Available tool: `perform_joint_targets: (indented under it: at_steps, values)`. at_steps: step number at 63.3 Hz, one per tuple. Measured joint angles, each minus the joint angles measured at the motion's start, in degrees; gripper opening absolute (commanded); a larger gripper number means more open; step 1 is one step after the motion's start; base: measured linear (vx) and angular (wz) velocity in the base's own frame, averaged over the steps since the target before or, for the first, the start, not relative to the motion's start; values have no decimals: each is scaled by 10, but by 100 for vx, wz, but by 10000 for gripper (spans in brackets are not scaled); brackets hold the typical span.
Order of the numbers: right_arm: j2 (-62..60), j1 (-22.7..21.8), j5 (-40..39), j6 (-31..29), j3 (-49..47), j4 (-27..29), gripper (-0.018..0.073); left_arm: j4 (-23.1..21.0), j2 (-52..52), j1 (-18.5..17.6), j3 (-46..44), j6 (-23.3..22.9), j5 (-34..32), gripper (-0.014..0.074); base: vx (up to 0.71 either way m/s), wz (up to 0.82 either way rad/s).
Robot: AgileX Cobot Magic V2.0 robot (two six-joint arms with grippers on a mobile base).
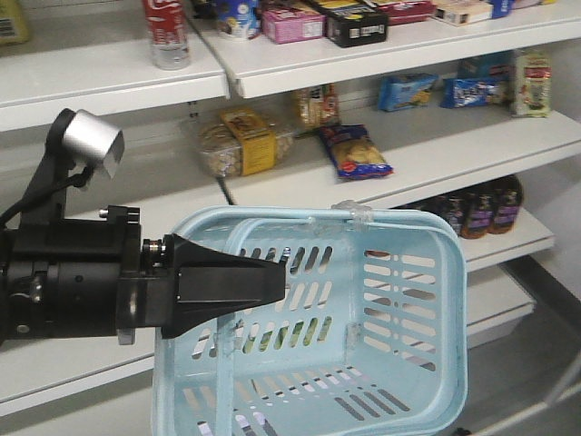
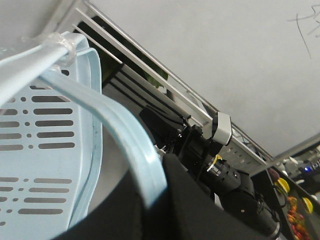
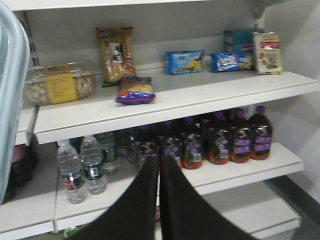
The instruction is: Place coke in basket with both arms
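Basket (image 1: pixel 272 216), light blue, hangs close by its handle (image 2: pixel 125 145), pinched in the left gripper (image 1: pixel 272 277) (arm reaching sideways). Right gripper (image 3: pixel 160 160) points at the shelves, fingers together, empty. Coke can (image 1: pixel 166 34) stands far up on the top shelf (image 1: pixel 91 77).

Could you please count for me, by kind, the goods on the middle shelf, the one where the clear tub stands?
Tub: 1
Bags: 3
Blue packs: 2
Blue box: 1
Total: 7
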Motion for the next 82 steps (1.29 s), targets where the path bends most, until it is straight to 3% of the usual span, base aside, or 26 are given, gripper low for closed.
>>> perform_joint_targets:
  at_steps: [82]
  values:
    - [0,0,1,0,0,0,-5,0,0,0,0,0,0,-6,11,46]
